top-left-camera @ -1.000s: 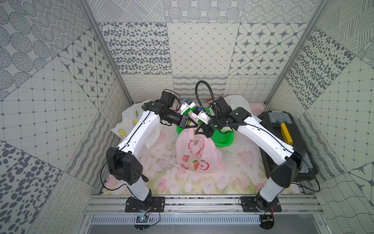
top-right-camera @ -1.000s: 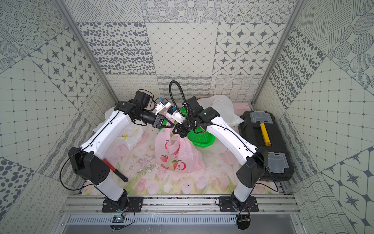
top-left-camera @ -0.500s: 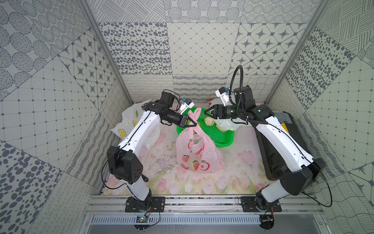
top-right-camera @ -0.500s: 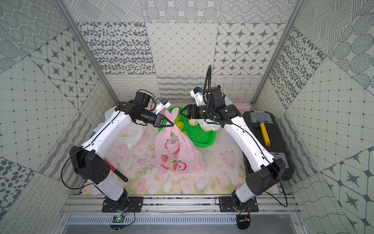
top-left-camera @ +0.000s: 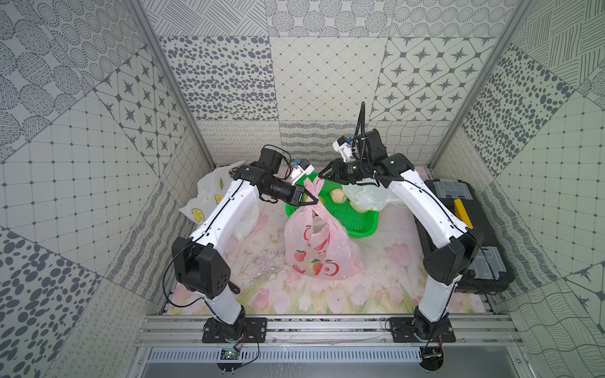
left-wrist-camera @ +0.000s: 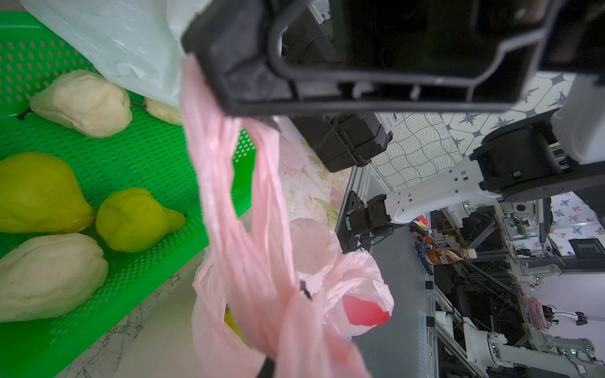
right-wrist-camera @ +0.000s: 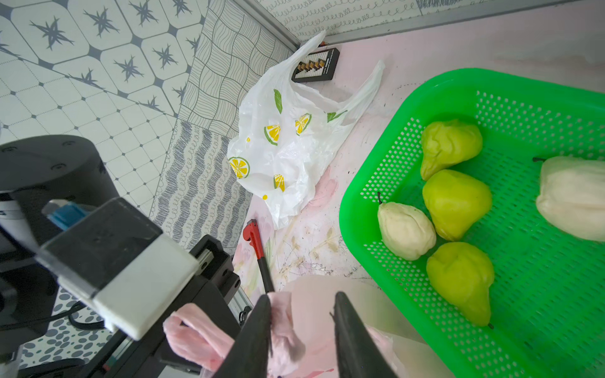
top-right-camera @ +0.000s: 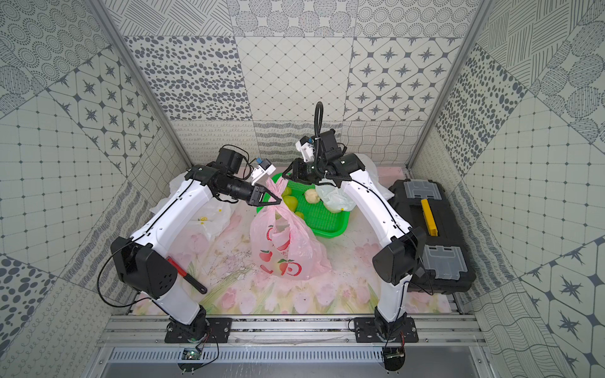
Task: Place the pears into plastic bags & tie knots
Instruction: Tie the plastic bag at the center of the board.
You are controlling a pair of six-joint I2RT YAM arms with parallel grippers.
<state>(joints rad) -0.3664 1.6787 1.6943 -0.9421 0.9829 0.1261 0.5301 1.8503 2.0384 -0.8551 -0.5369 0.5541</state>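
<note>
Left claw [top-left-camera: 309, 202] is clamped tight on the twisted handles of the pink bag [top-left-camera: 322, 258], holding them up over the middle of the desk [top-left-camera: 386, 261]. The bag's belly sits on the floral cover, and the left wrist view shows a bit of green fruit inside its mouth.

Right claw [top-left-camera: 322, 175] hovers just on the far side of those handles, jaws apart. In the right wrist view a loose pink handle end lies against one finger [right-wrist-camera: 258, 327].

Just beyond the bag, the green basket [top-left-camera: 360, 225] holds the loose fruit: green pears [right-wrist-camera: 455, 203] and cream pears [right-wrist-camera: 406, 229]. The plain white bag [top-left-camera: 370, 196] slumps over the basket's right end. The lemon-print bag [top-left-camera: 206, 199] lies at far left. A black toolbox [top-left-camera: 487, 261] sits on the right and a red-handled tool [top-right-camera: 183, 275] near left.
</note>
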